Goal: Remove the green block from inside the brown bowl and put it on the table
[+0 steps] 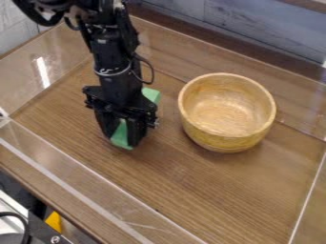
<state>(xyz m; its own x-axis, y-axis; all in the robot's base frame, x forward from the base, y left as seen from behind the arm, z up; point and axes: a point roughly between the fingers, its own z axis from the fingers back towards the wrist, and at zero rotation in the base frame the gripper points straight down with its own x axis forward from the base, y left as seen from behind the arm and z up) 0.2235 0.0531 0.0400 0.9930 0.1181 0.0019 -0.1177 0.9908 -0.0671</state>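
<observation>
A pale-grey wall (23,31) with tile-like lines stands past the tabletop's far left corner, and a clear low barrier runs along the tabletop's left edge. Near the bottom left corner of the view lie dark cables and a small yellow part (53,221), just outside the tabletop's near left edge.

Left of the middle of the tabletop (192,198), the black claw (124,118) is closed on the green block (122,132), which sits tilted, one end showing low between the fingers and the other behind them. Whether its lower end touches the wood I cannot tell. If it is above the surface, opening the claw could drop it and let it tip or roll. If it is already down, pressing further could skew it in the grip or scrape the wood. A finger catching the block on the way up could drag it along.

To the right, nearer the tabletop's far right corner, the light tan wooden bowl (227,112) holds nothing that shows. It is near the arm, so a sideways swing on retreat could knock it. The tabletop is brown wood-grain, with pale seam lines; whitish panelling (274,24) rises behind its far edge.
</observation>
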